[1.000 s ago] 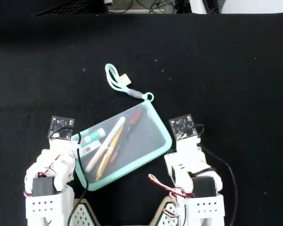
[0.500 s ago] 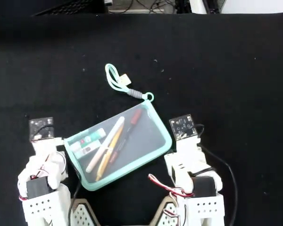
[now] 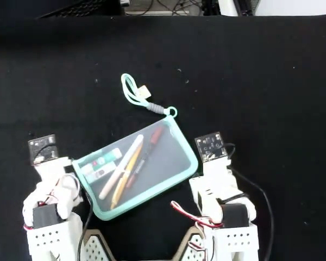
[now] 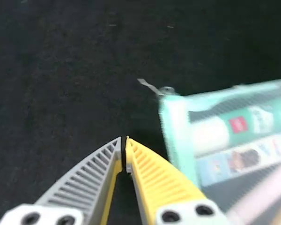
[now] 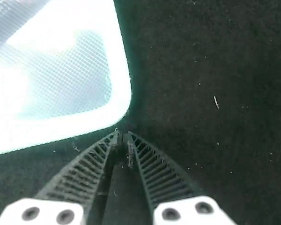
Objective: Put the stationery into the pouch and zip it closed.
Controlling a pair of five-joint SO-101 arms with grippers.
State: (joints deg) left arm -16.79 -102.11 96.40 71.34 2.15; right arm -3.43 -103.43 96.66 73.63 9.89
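Pouch (image 3: 138,166) lies flat and slantwise on the black cloth-like counter (image 3: 261,81), between the two arms, with the stationery (image 3: 125,171) inside. Left hand (image 4: 123,140): clenched on nothing, ribbed fingers (one grey, one yellow) tip to tip, just beside the pouch's near corner, not touching it. Zip pull (image 4: 150,86): small metal tab sitting at that corner. Zip judged run to its end, so the task looks done or nearly so. Pouch body is a soft rounded rectangle, mint trim, translucent mesh face. Pens and a labelled stick show through it. Cord loop (image 3: 131,89), mint, trails off the far corner. Right hand (image 5: 122,135): clenched on nothing, black ribbed fingers, just off the pouch's opposite edge.
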